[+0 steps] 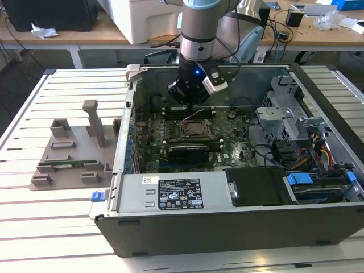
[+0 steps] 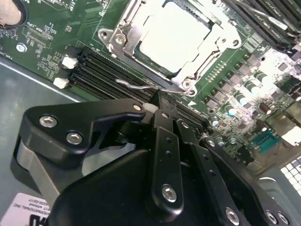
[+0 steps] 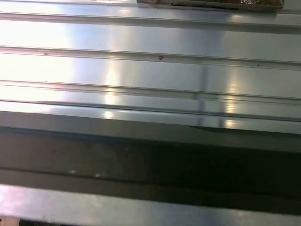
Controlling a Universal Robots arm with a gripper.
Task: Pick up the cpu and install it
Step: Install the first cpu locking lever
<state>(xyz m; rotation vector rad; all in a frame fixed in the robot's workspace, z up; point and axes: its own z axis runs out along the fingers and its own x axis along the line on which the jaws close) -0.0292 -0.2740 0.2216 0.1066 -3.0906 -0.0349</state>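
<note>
Slatted metal bench (image 1: 62,91) under an open computer case (image 1: 227,227), wooden desks behind. Cpu (image 2: 174,37) lying flat inside the metal-framed socket (image 2: 113,40) in the second wrist view, silver top up, frame around all sides; same spot at centre of the motherboard (image 1: 233,151) in the exterior view, cpu (image 1: 196,129). Thin wire lever (image 2: 141,86) just beside the socket's near edge. Dark memory slots (image 2: 101,70) running alongside the socket, between socket and gripper. Gripper (image 2: 157,106) above the slots, near the socket, not touching the cpu; fingers drawn together, nothing between them. In the exterior view gripper (image 1: 190,99) hanging over the board just beyond the socket, arm rising straight up from it. Dark graphics card (image 1: 187,152) on the socket's near side. Drive cages and cables (image 1: 307,148) well off to the exterior view's right of the socket. Grey plastic fixture (image 1: 71,153) on the bench outside the case, to the exterior view's left, well apart from the socket, green memory stick (image 1: 67,165) lying in it.
</note>
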